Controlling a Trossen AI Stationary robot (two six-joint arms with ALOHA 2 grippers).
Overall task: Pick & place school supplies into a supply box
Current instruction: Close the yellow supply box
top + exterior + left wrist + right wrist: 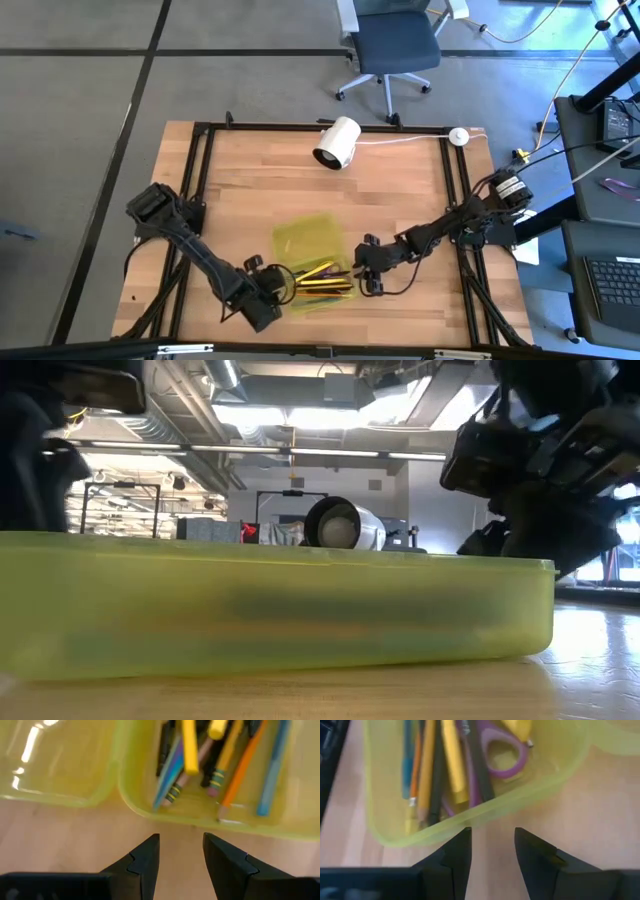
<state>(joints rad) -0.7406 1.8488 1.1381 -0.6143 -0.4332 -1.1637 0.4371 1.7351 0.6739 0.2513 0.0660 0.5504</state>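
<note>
**Both hands flank the filled supply box**

The left hand (268,296) sits low at one short end of the supply box (292,240), its fingers (145,862) narrowly parted and holding nothing. The right hand (366,271) faces it from the opposite end, likewise narrowly parted and empty. Inside the box on the table (400,190), the school supplies (322,279) lie roughly parallel, long axes running hand to hand, with purple scissors (506,751) among them.

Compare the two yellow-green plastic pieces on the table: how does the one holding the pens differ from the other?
The translucent yellow-green tray holding the pens and pencils is full; the second translucent yellow-green tray beside it looks empty. The full tray sits between the left claw and the right claw, both open; the empty tray lies farther from them, toward the white cylinder. Both share colour and shallow shape.
</note>
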